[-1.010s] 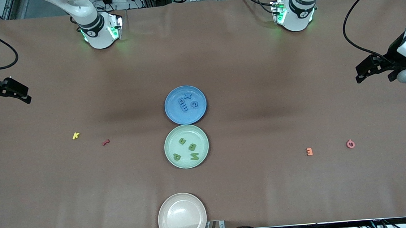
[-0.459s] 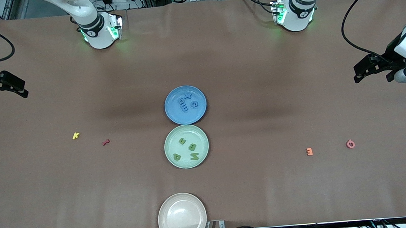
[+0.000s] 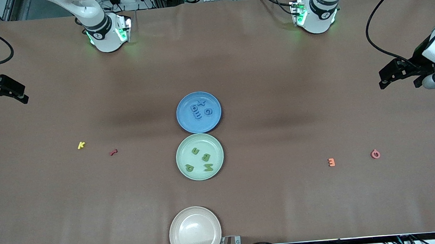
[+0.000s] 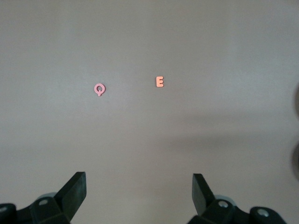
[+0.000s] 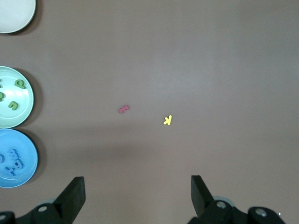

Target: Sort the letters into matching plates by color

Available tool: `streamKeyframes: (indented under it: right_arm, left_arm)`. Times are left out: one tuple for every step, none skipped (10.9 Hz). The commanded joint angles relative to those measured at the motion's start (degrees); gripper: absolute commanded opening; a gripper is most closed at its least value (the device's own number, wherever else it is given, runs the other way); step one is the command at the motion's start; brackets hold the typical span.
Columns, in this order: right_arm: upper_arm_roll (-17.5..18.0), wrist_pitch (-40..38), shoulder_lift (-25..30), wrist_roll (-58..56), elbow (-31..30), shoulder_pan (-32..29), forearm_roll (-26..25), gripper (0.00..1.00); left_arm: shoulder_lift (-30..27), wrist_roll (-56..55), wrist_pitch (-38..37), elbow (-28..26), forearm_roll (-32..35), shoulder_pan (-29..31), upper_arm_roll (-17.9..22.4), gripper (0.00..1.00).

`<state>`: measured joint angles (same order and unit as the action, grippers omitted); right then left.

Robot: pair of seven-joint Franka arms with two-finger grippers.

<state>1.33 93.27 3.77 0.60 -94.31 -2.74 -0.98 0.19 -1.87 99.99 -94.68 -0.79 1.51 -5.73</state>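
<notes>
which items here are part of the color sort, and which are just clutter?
In the job:
- blue plate with the blue letters in it
- green plate with the green letters in it

Lying about:
- cream plate, nearest the front camera
- yellow K and red letter, toward the right arm's end
- orange E and pink Q, toward the left arm's end

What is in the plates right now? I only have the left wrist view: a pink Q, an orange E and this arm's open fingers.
Observer: Four blue letters lie in the blue plate, and four green letters in the green plate, which is nearer the front camera.
Operator: Any loose letters besides my two?
Observer: A yellow letter and a red letter lie on the table toward the right arm's end.
</notes>
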Motion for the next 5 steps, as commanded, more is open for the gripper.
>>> streamKeyframes:
  right_arm:
    - [-0.01, 0.86, -0.08, -0.51, -0.7, -0.34, 0.28, 1.0]
    - [-0.01, 0.86, -0.17, -0.51, -0.7, -0.34, 0.28, 1.0]
    - [-0.01, 0.86, -0.26, -0.25, -0.79, -0.34, 0.28, 1.0]
    - [-0.01, 0.86, -0.34, -0.25, -0.87, -0.34, 0.36, 1.0]
    - [-0.01, 1.04, -0.78, -0.25, -0.87, -0.34, 0.28, 1.0]
  left_arm:
    - [0.51, 1.43, -0.49, 1.17, 0.0, 0.33, -0.34, 1.0]
    - [0.51, 1.43, -0.49, 1.17, 0.0, 0.33, -0.34, 1.0]
    - [0.51, 1.43, -0.49, 1.17, 0.0, 0.33, -0.34, 1.0]
    - [0.51, 1.43, -0.49, 1.17, 0.0, 0.33, -0.34, 1.0]
    - [0.51, 1.43, -0.49, 1.17, 0.0, 0.33, -0.34, 1.0]
